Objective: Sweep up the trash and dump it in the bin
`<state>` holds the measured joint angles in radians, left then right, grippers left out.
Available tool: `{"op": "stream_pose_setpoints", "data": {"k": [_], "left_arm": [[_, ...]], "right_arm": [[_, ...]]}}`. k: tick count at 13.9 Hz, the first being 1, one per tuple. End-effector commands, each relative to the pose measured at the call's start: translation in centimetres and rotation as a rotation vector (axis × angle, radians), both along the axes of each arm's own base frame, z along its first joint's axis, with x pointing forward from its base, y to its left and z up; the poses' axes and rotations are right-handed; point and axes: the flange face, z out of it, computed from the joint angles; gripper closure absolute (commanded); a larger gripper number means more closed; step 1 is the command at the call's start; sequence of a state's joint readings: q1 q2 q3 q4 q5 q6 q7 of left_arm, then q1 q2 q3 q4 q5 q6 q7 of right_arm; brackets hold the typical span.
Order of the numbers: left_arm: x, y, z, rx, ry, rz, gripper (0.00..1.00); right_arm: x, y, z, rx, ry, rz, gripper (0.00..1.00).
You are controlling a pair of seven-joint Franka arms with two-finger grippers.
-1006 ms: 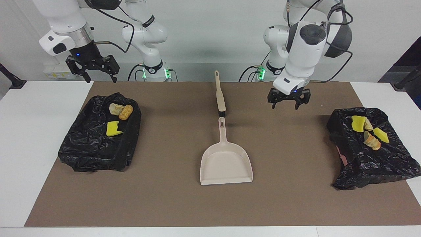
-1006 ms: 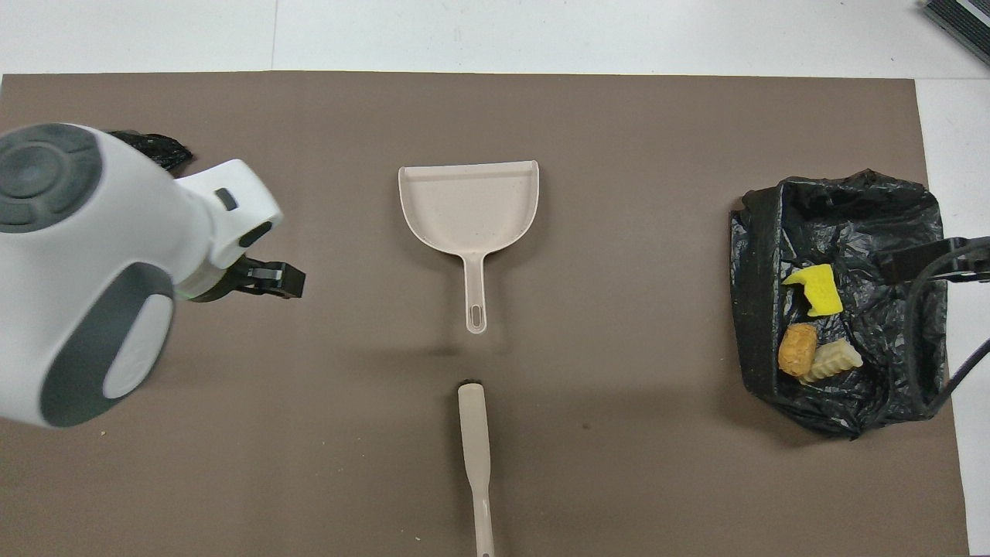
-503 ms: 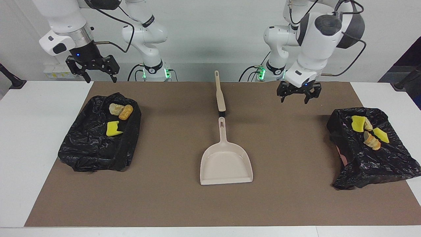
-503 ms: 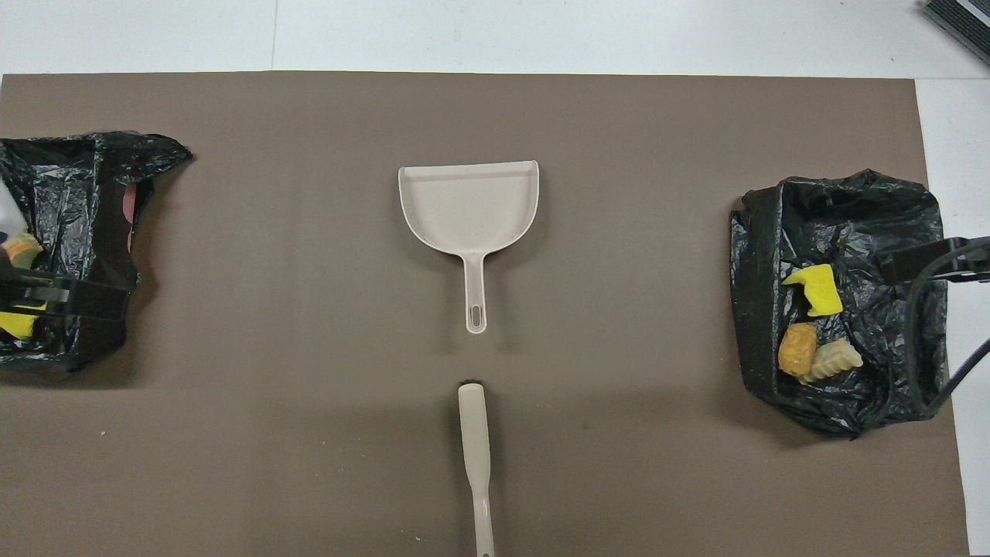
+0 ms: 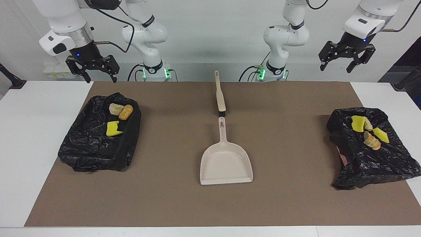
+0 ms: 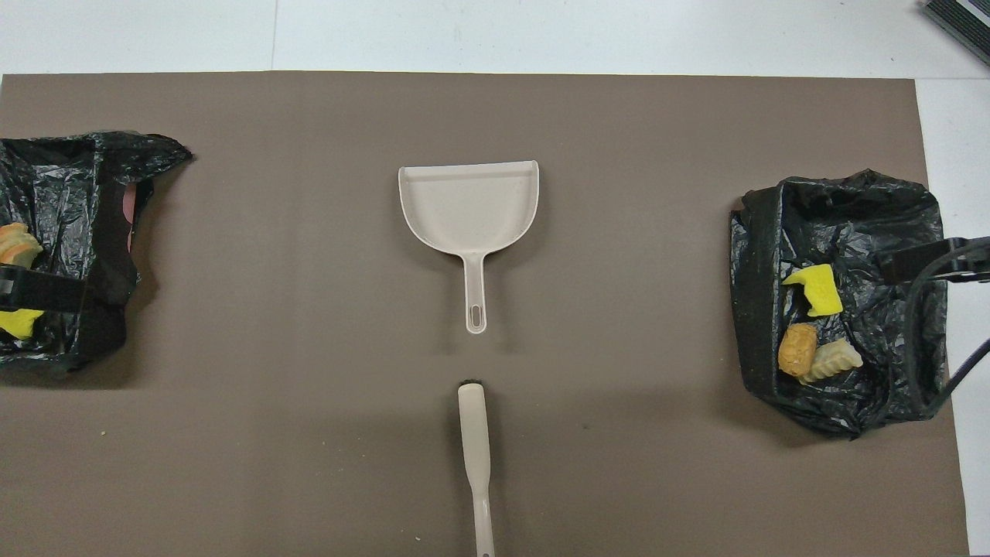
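Note:
A beige dustpan [image 5: 226,164] [image 6: 468,205] lies empty at the middle of the brown mat, its handle pointing at the robots. A beige brush [image 5: 220,95] [image 6: 474,441] lies in line with it, nearer to the robots. All the trash I see sits in two black-bagged bins. The bin [image 5: 88,151] [image 6: 851,209] at the right arm's end holds a yellow sponge piece [image 5: 113,129] and two tan lumps [image 5: 121,111]. The bin [image 5: 378,164] [image 6: 69,186] at the left arm's end holds yellow pieces [image 5: 358,123] and tan lumps [image 5: 371,141]. My right gripper [image 5: 101,80] and left gripper [image 5: 335,69] hang open and empty, raised over the two bins.
The brown mat [image 5: 296,204] covers most of the white table [image 5: 29,148]. Cables hang from both arms near their bases. A dark object [image 6: 959,19] lies at the table corner farthest from the robots, at the right arm's end.
My left arm has lifted and swung away from the mat near the brush toward its own end of the table. The right arm has not moved.

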<state>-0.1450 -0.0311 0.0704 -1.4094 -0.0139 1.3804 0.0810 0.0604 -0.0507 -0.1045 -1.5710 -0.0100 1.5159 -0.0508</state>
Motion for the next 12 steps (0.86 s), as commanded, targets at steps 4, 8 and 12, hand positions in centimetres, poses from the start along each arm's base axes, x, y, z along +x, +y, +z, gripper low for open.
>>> {"op": "stream_pose_setpoints", "data": {"k": [4,8,12], "left_arm": [[0.28,-0.44,1.20,-0.006,-0.010,-0.017,0.00],[0.23,-0.46,1.28,-0.008,-0.011,-0.017,0.00],[0.20,-0.34,1.25,-0.005,-0.008,-0.015,0.00]], "right_arm": [[-0.39,-0.31,0.04,-0.007,-0.007,0.025,0.00],[-0.39,-0.31,0.04,-0.007,-0.007,0.025,0.00],[-0.54,-0.40,0.00,-0.006,-0.005,0.022,0.00]]}}
